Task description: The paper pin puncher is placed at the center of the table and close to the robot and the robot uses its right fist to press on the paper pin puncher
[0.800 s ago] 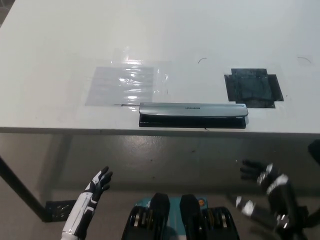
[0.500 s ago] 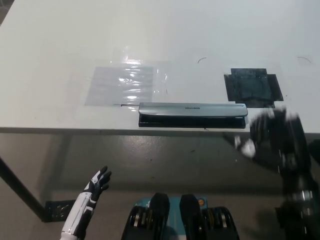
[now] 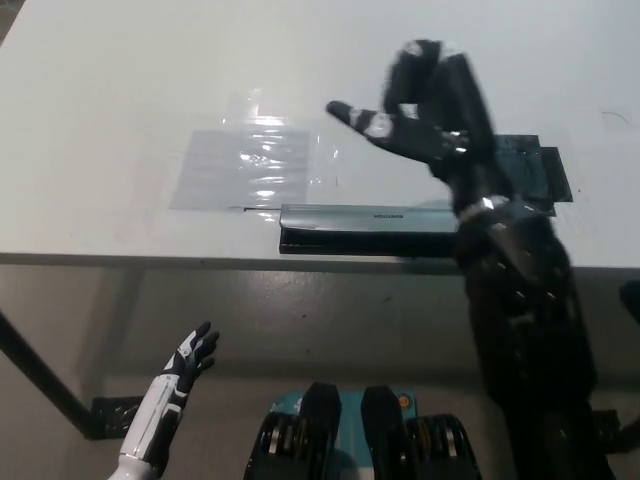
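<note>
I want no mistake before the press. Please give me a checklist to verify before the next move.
1. Paper pin puncher near the table front edge, central: ok.
2. Right robot hand closed into a fist: not ok, fingers apart.
3. Right robot hand directly over the puncher: cannot tell; it appears beyond it.
4. Nothing lying on the puncher's visible top: ok.
5. Left robot hand away, below the table edge: ok.

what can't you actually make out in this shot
- Head view: the right end of the paper pin puncher is hidden behind the black right arm.
- Head view: the dark patch on the table is partly covered by the same arm.
- Head view: the right hand is blurred; its height above the table is unclear.
- Head view: lettering on the puncher is too small to read.
- Head view: the left hand rests below the table edge, its forearm cut off at the bottom.
</note>
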Controlling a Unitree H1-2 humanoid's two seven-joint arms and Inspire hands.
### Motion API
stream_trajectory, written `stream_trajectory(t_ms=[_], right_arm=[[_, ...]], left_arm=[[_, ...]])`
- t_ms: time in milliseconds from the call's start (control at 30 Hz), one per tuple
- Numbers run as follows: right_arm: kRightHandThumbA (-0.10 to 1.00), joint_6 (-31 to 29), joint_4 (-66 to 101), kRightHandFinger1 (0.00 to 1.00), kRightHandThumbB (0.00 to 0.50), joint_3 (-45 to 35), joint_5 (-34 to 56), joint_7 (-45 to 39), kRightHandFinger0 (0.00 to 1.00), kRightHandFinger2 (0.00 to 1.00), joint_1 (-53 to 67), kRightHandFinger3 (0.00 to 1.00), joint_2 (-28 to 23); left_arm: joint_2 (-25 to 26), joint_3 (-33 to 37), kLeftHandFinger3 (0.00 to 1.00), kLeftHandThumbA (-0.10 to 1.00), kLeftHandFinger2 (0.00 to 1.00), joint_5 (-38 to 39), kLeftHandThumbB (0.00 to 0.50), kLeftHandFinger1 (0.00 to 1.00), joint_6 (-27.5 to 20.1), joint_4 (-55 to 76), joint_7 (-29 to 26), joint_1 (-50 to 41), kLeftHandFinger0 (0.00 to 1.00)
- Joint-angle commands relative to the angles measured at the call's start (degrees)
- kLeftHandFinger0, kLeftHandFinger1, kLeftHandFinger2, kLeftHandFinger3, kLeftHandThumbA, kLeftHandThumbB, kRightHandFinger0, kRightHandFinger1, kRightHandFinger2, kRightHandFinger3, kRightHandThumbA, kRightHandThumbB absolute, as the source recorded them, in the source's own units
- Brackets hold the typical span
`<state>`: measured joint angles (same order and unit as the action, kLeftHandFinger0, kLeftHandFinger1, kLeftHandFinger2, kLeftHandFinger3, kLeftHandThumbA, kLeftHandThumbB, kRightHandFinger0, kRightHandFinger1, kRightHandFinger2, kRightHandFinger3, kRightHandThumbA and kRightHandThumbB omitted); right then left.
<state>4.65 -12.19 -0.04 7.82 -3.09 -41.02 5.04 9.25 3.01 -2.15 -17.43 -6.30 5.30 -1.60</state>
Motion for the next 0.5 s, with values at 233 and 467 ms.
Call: stream_trajectory(t_ms=[233, 467], right_arm=[[1.00, -9.08, -20.77, 0.21, 0.200, -1.27, -0.93, 2.29, 0.04, 0.43, -6.15, 0.35, 1.49], [1.00, -12.67, -29.24, 0.19, 0.188, -0.85, -2.38, 2.55, 0.03, 0.43, -5.22, 0.31, 0.05]], left_arm=[[0.55, -0.19, 1.00, 1.00, 1.00, 1.08, 0.336, 1.00, -2.06, 0.76, 0.99, 1.05, 1.00], [0.93, -0.04, 1.00, 1.00, 1.00, 0.90, 0.327, 1.00, -1.82, 1.45, 1.27, 0.28, 1.00]])
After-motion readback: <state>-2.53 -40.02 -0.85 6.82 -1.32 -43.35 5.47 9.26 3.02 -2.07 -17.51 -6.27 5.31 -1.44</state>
